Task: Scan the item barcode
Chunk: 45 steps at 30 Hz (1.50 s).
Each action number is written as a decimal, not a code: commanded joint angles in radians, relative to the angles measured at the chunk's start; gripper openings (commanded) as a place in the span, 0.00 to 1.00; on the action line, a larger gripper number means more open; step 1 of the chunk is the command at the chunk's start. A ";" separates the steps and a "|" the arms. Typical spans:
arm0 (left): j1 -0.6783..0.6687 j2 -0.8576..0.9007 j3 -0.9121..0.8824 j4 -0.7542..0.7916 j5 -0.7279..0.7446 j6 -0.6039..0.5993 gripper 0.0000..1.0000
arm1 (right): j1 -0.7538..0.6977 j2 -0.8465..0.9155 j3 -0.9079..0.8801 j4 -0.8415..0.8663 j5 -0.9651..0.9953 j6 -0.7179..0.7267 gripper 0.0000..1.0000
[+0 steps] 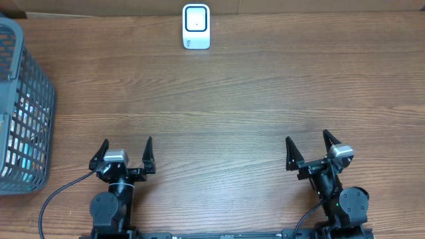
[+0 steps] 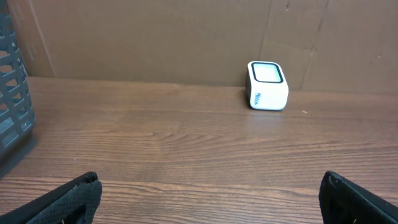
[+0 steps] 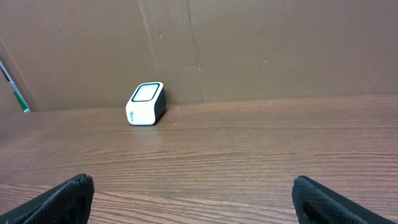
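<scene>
At the far left edge of the bench stands a grey mesh basket. Pale and blue packaging shows through its wall, too obscured to identify, and no barcode can be made out. The left arm sits at the near edge, well apart from the basket. Its jaws are spread wide, holding nothing and pointing toward the far side. The white scanner stands upright at the far edge, roughly midway along the bench and just in front of a brown cardboard backing, with its dark-rimmed window facing up. It is well apart from both arms. The right arm sits at the near edge on the right. Its jaws are likewise fully spread and empty, angled slightly toward the scanner.
</scene>
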 commanded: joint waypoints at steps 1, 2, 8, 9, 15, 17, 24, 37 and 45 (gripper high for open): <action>-0.007 -0.010 -0.003 0.001 0.016 0.022 1.00 | 0.004 -0.010 -0.011 0.004 -0.003 -0.003 1.00; -0.007 -0.010 -0.003 0.000 0.016 0.022 1.00 | 0.004 -0.010 -0.011 0.004 -0.003 -0.003 1.00; -0.007 -0.010 -0.003 0.000 0.016 0.022 1.00 | 0.004 -0.010 -0.011 0.004 -0.003 -0.003 1.00; -0.007 -0.010 -0.003 0.001 0.016 0.022 1.00 | 0.004 -0.010 -0.011 0.004 -0.003 -0.003 1.00; -0.007 -0.010 -0.003 0.000 0.016 0.022 0.99 | 0.004 -0.010 -0.011 0.004 -0.003 -0.003 1.00; -0.007 -0.010 -0.003 0.000 0.016 0.022 1.00 | 0.004 -0.010 -0.011 0.004 -0.003 -0.003 1.00; -0.007 -0.010 -0.003 0.000 0.016 0.022 0.99 | 0.004 -0.010 -0.011 0.004 -0.003 -0.003 1.00; -0.007 -0.010 -0.003 0.000 0.016 0.022 1.00 | 0.004 -0.010 -0.011 0.004 -0.003 -0.003 1.00; -0.007 -0.010 -0.003 0.000 0.016 0.022 1.00 | 0.004 -0.010 -0.011 0.004 -0.003 -0.003 1.00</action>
